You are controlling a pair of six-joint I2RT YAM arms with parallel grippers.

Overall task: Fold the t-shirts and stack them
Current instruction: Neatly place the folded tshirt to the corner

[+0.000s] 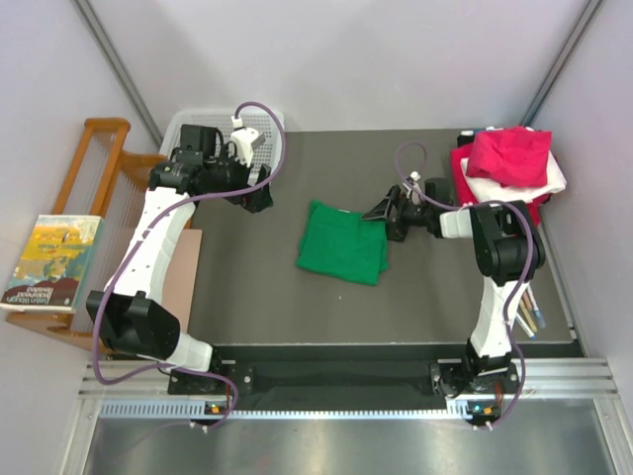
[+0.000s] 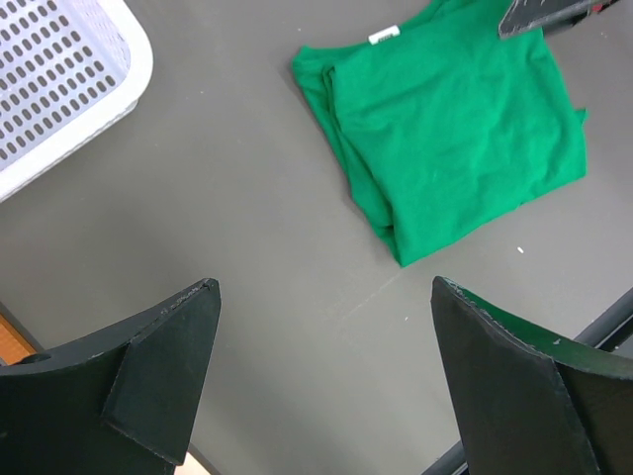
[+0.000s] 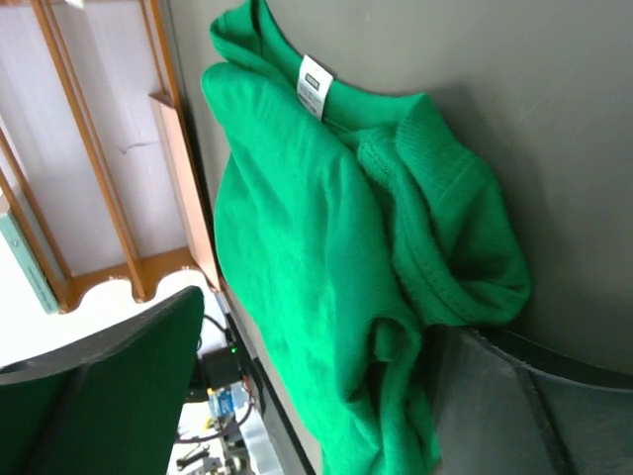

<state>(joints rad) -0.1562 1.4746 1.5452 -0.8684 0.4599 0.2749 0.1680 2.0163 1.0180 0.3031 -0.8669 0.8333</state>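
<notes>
A bright green t-shirt [image 1: 341,243] lies folded in the middle of the dark table. My right gripper [image 1: 386,218] is open at the shirt's right edge. In the right wrist view the green shirt [image 3: 307,228] with its neck label lies between the spread jaws of the right gripper [image 3: 321,312], bunched against the right finger. My left gripper [image 1: 259,196] is open and empty, left of the shirt; in the left wrist view it [image 2: 324,287] hangs over bare table, the green shirt [image 2: 455,119] beyond it. A magenta-pink shirt [image 1: 509,153] tops white [image 1: 556,180] and red [image 1: 461,170] ones at the back right.
A white mesh basket [image 1: 220,124] stands at the back left, also in the left wrist view [image 2: 59,89]. A wooden rack [image 1: 99,168] with a book [image 1: 49,262] stands left of the table. Pens [image 1: 529,309] lie near the right edge.
</notes>
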